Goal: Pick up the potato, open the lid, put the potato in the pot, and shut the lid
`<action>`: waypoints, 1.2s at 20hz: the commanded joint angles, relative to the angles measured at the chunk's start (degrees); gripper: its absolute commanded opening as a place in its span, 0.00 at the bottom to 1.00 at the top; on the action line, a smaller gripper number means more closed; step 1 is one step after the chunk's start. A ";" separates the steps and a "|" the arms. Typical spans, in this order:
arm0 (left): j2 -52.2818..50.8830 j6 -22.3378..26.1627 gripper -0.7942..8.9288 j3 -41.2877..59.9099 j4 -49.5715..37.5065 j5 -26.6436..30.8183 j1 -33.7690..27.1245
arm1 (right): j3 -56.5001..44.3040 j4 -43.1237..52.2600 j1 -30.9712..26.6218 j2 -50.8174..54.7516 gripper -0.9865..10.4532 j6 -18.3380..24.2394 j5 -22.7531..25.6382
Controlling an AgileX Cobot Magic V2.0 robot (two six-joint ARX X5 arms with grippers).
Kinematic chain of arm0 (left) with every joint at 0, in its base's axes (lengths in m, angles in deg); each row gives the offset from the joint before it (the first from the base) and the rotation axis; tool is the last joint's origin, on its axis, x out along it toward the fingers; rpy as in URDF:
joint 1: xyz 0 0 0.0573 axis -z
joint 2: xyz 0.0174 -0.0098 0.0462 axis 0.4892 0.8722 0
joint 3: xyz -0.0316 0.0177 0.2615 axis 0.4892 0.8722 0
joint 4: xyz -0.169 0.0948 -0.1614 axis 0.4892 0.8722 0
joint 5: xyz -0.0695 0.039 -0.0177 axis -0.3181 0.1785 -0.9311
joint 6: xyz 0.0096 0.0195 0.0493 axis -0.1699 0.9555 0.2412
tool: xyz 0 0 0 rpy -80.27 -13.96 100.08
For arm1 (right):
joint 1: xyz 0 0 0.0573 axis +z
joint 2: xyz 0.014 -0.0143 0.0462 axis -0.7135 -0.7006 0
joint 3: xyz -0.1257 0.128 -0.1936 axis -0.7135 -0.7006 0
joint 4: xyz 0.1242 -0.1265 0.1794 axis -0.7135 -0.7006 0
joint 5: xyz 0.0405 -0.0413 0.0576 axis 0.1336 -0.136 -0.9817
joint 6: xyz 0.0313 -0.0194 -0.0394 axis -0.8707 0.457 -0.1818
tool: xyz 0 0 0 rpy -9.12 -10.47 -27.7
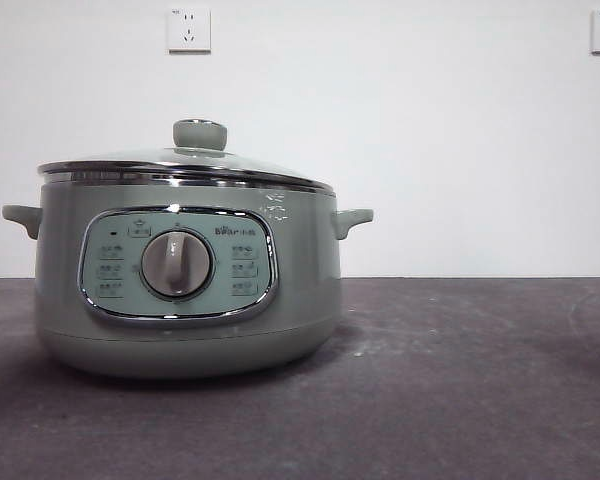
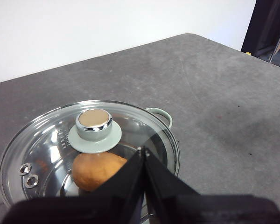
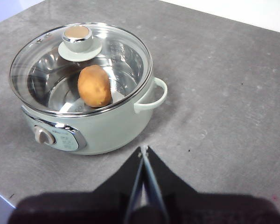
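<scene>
The pale sage-green pot (image 1: 185, 290) stands on the dark table, left of centre in the front view. The glass lid (image 1: 180, 165) sits closed on it, with its green knob (image 1: 200, 134) on top. The potato (image 3: 94, 86) lies inside the pot under the lid; it also shows in the left wrist view (image 2: 95, 170). My left gripper (image 2: 143, 150) is shut and empty, in front of the pot. My right gripper (image 3: 143, 150) is shut and empty, above the table beside the pot (image 3: 107, 126). Neither gripper shows in the front view.
The grey table (image 1: 460, 380) stretches to the right of the pot. A white wall with two sockets (image 1: 188, 29) stands behind. The table's corner and a dark doorway (image 2: 268, 25) show in the left wrist view.
</scene>
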 commanded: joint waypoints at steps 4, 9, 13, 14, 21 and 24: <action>-0.02 -0.52 0.08 0.11 -0.11 0.09 0.07 | -0.46 -0.07 0.00 -0.13 0.07 -0.72 -0.04; -4.79 8.24 0.08 0.76 2.73 4.59 -4.11 | -0.46 -0.17 0.00 -0.13 0.07 -0.72 -0.04; -11.82 8.48 0.08 9.77 -4.00 1.66 -17.05 | -0.46 -0.20 0.00 -0.13 0.07 -0.72 -0.04; -14.03 8.46 0.08 13.51 -6.93 0.59 -20.63 | -0.46 -0.20 0.00 -0.13 0.07 -0.72 -0.04; -31.02 8.44 0.08 34.56 -13.57 -7.61 -37.97 | -0.46 -0.22 0.00 -0.13 0.07 -0.72 -0.04; -35.67 8.37 0.08 39.36 -13.46 -7.78 -40.94 | -0.46 -0.22 0.00 -0.13 0.07 -0.72 -0.04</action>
